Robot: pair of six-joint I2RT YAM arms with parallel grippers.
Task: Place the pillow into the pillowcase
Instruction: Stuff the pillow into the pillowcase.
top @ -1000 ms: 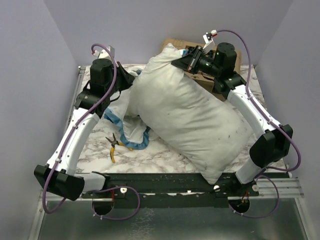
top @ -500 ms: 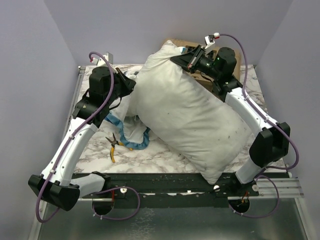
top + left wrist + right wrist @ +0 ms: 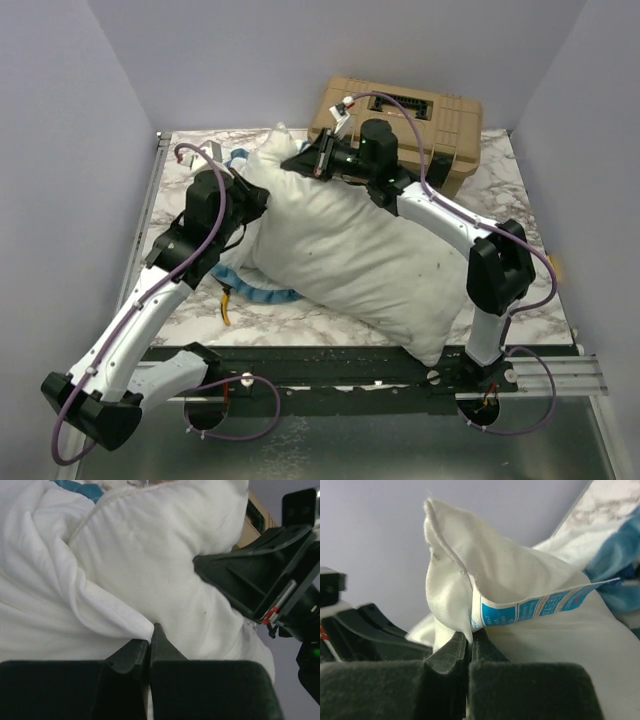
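The white pillow [image 3: 370, 250] lies slanted across the table, its far corner raised. My right gripper [image 3: 302, 160] is shut on that corner, beside its blue label [image 3: 540, 607], as the right wrist view shows [image 3: 470, 637]. The pillowcase [image 3: 262, 293] shows as white cloth with blue frill, bunched under the pillow's left side. My left gripper [image 3: 257, 196] is shut on a fold of its thin white fabric [image 3: 40, 585], right against the pillow [image 3: 165, 565]. Its jaws [image 3: 151, 632] are pinched tight. The patterned outside of the case is hidden.
A tan hard case [image 3: 440, 115] stands at the back right, just behind my right arm. Yellow-handled pliers [image 3: 226, 306] lie partly under the frill at the left. The grey walls stand close on both sides.
My right gripper has swung left and down with the pillow's corner, so the pillow lies flatter and the tan case shows. My left gripper has moved nearer and lower with its fabric.
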